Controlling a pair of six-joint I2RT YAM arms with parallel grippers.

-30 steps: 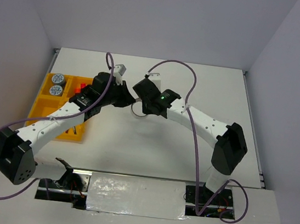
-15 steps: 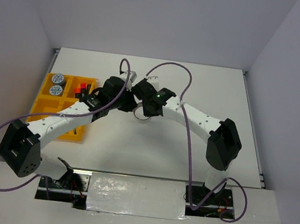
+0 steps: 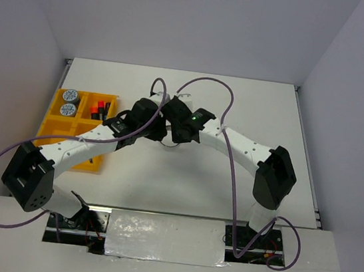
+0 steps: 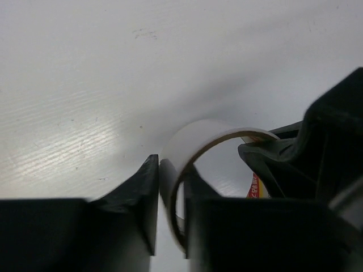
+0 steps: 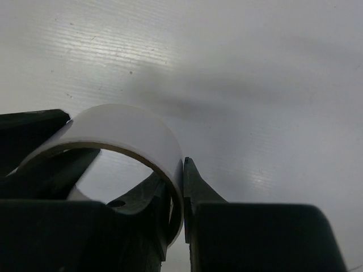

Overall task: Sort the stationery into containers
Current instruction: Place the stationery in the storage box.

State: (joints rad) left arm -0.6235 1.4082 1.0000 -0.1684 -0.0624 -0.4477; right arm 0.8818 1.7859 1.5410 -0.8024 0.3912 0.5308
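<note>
Grippers counted: two. Of these, the right gripper (image 5: pixel 176 192) is pinching the wall of the single pale, silvery-white tape ring (image 5: pixel 122 127) between nearly closed jaws, one finger inside the hoop and one outside. The left gripper (image 4: pixel 170 181) is straddling the opposite wall of the same ring, its jaws standing a little apart, slightly wider than the wall; no firm clamp is showing.

The ring is being held roughly level over the white table (image 3: pixel 239 110) at the centre of the overhead view. It is right of the flat yellow-orange plastic tray (image 3: pixel 52 126) and outside it. It is not touching the table.

Two round blue-white patterned rolls (image 3: pixel 71 95) are lying in the tray's upper-left compartment. Red and black items (image 3: pixel 98 108) are occupying the next compartment rightward, too small to count. The left arm is covering part of the lower compartments.
</note>
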